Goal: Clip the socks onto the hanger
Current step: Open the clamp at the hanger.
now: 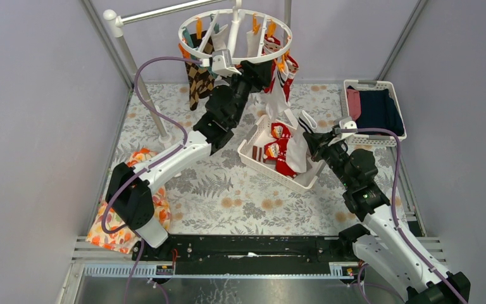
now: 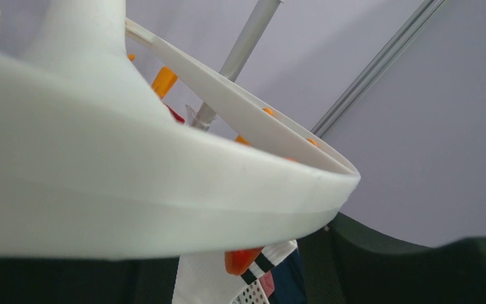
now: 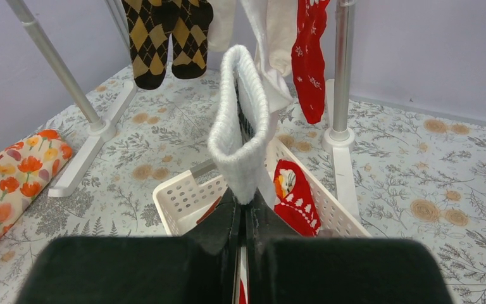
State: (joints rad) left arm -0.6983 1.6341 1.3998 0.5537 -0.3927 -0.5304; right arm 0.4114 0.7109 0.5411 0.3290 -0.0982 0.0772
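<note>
The round white hanger [image 1: 234, 33] hangs at the back, with an argyle sock [image 1: 199, 79], white socks and red Christmas socks [image 1: 286, 68] clipped to it. My left gripper [image 1: 223, 62] is raised to the ring's near rim. In the left wrist view the rim [image 2: 164, 190] fills the frame. Below it, an orange clip [image 2: 240, 259] and a white sock's striped cuff [image 2: 272, 256] sit between my parted fingers [image 2: 417, 266]. My right gripper [image 1: 311, 134] is shut on a white sock [image 3: 243, 126], held over the white basket [image 1: 253, 157].
The basket [image 3: 177, 196] holds more red Christmas socks [image 3: 294, 199]. A second basket [image 1: 374, 85] with navy and pink clothes stands at the back right. An orange floral cloth [image 1: 126, 215] lies at the left. The grey stand poles [image 3: 342, 76] rise behind.
</note>
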